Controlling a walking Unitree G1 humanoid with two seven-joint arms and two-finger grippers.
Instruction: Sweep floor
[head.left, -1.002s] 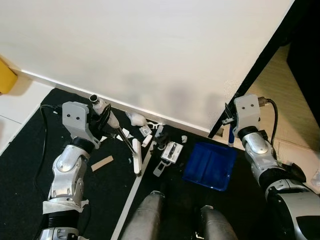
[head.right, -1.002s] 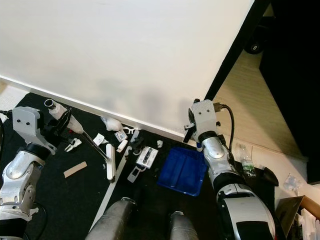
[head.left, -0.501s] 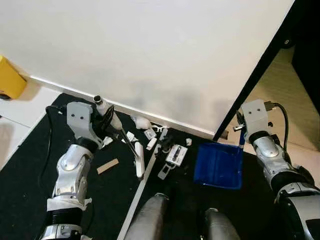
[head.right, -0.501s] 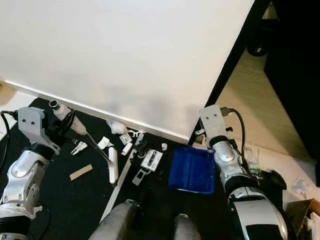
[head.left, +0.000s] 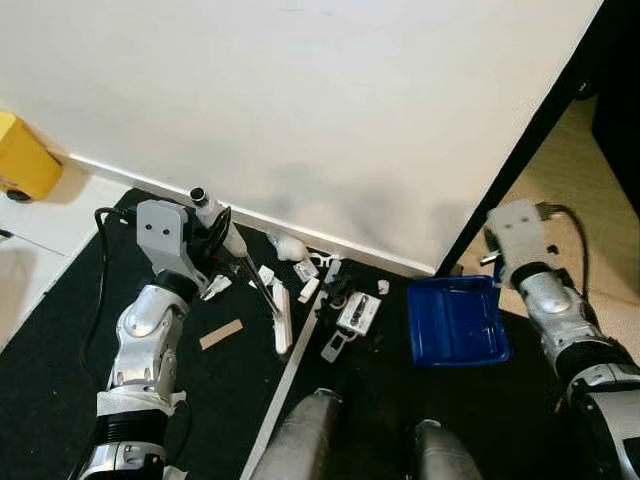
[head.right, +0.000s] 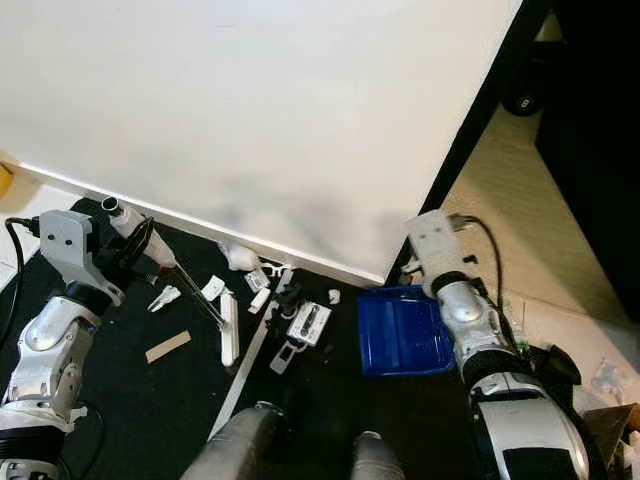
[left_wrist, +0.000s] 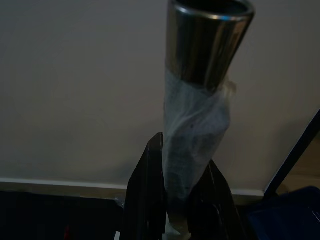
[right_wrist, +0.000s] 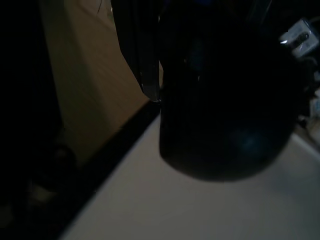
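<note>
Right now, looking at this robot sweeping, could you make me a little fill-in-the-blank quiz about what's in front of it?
1. The left gripper is shut on the handle of the ____.
2. The dustpan lying on the dark floor is ____ in colour.
3. The white scraps of litter lie at the foot of the white ____.
4. The dustpan is on the robot's ____ side.

Missing words: broom; blue; wall; right

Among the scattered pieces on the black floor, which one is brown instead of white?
The flat brown rectangular piece, like cardboard, lying alone beside the left arm, away from the wall; the other scraps near the white broom head are white.
</note>
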